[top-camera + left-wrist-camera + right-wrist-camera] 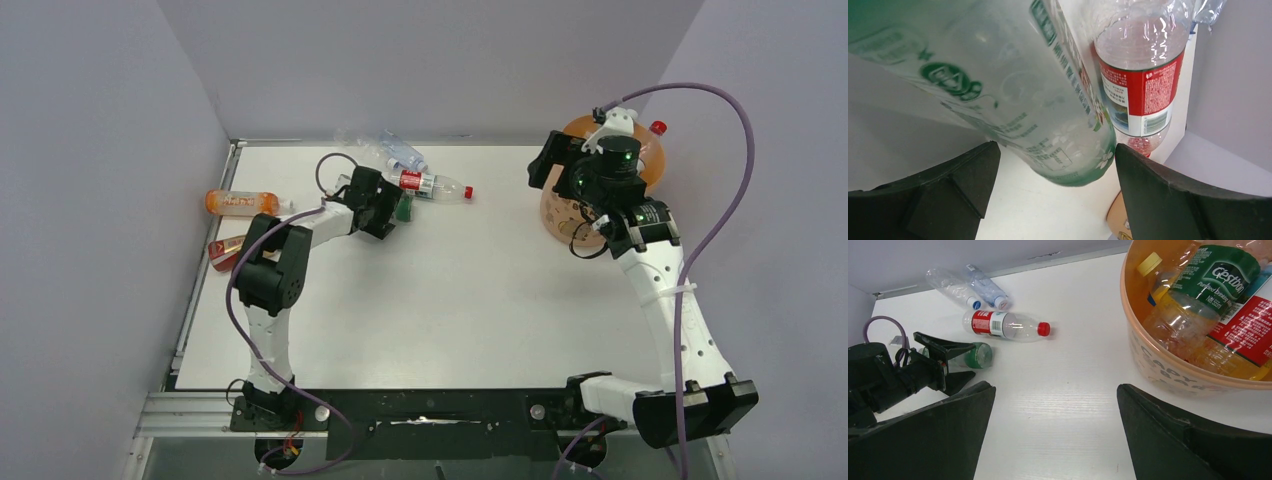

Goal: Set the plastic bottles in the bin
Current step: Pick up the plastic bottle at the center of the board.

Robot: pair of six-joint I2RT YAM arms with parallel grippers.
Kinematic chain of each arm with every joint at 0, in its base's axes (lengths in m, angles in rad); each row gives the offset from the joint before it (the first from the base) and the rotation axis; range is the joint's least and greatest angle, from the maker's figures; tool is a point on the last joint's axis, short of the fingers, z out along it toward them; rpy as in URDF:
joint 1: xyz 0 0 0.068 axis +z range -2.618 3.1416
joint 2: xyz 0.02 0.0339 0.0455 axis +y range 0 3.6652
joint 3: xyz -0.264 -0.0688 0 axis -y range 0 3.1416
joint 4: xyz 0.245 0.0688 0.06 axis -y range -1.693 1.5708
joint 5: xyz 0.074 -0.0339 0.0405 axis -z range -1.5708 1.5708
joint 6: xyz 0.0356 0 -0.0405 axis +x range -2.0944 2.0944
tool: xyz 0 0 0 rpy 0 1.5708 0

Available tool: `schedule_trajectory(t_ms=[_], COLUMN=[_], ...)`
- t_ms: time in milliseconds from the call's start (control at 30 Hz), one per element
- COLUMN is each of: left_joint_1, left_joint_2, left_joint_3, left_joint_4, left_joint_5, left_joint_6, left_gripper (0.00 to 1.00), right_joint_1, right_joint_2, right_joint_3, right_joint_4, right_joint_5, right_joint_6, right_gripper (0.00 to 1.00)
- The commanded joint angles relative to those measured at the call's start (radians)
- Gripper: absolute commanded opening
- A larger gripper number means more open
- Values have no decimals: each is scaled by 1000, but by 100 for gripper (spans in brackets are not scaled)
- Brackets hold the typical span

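1. Arms rise from the near edge of the white tabletop (450, 320). The left one reaches to just left of the middle and the right one to the far right.
2. On the left, a red object (222, 250) is half hidden behind the left arm, and I cannot make out what it is.
3. The left gripper (1055, 147) has its fingers open on either side of a green bottle (1013, 100) that lies on its side. A small gap shows at each tip, so nothing is gripped. The bottle overfills the wrist view and is cut off.
4. An orange bottle (240, 202) lies across the tabletop's left edge.
5. Just beyond the green bottle lies a red-label bottle (1003, 324) of clear, ribbed plastic with a red cap.
6. The bin (1153, 365) stands at the right. It is a round, pale-orange plastic tub, mostly hidden by the right arm from above and cut off in the wrist view.
7. The right gripper (1055, 387) hangs by the bin's left side with its dark wedge-shaped fingers spread wide and empty.
8. Bottles are piled in the bin: a green-label one (1220, 282), a yellow-capped one (1150, 262) and a red label (1248, 322). I cannot tell how many lie underneath.
9. By the back wall lie a crumpled clear bottle (950, 285) and a blue-label bottle (985, 287), side by side.
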Motion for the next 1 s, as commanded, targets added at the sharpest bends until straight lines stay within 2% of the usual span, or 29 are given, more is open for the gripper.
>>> schedule_trajectory(t_ms=[0,200,500,633,733,967], left_joint_1=[11,7,-25,-74,-125,-226], left_joint_2=[45,54,-109,-190,-231,-334], left_joint_3=[55,51,-194,-250,-245,-219], left_joint_4=[-19,-37,64,58,33,-126], left_joint_5=[-40,-54,-57,-59,-49,-39], left_joint_6=[-4,36,69,135,246,495], left_gripper=[85,72,42,41,41,41], right_joint_1=[10,14,22,28,29,42], right_joint_2=[-59,-76,-88,-111,-135,-198], right_joint_3=[-7,-26,-45,-71,-116,-236], right_joint_4=[37,36,33,27,32,48], right_joint_5=[13,9,4,-21,-59,-188], right_joint_6=[4,5,11,10,18,25], right_gripper=[98,98,99,99,98,98])
